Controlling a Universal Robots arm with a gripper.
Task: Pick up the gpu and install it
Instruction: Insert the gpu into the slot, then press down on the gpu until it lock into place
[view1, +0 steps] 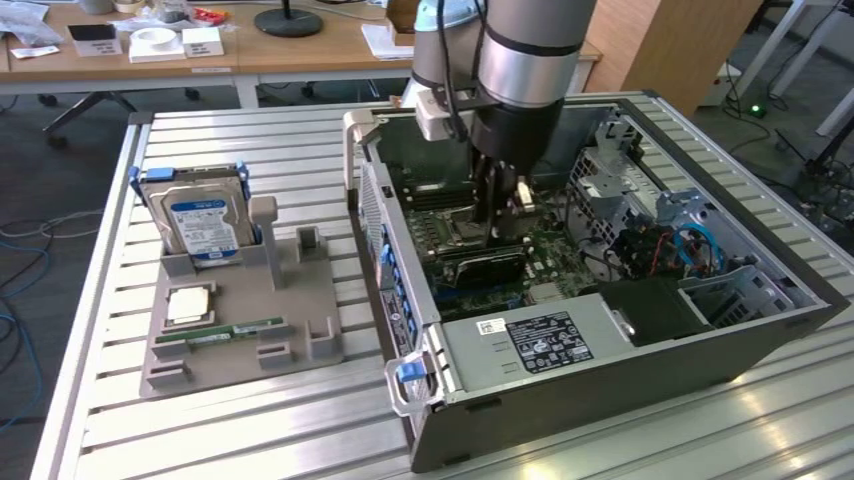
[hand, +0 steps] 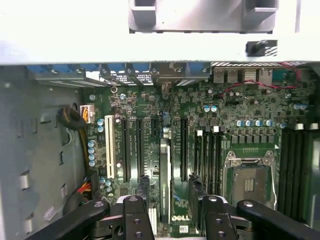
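Arm reaches down into open computer case (view1: 747, 330) on slatted surface (view1: 240, 430). Hand (view1: 501, 215) over motherboard (hand: 240, 105), fingers (hand: 132, 215) spread, either side of card (view1: 483, 265) — thin dark board standing on edge in slot, seen edge-on from wrist (hand: 165, 190). Whether fingers touch card — cannot tell. Hard drive (view1: 200, 222) upright in grey holder (view1: 234, 345), exterior view's left.
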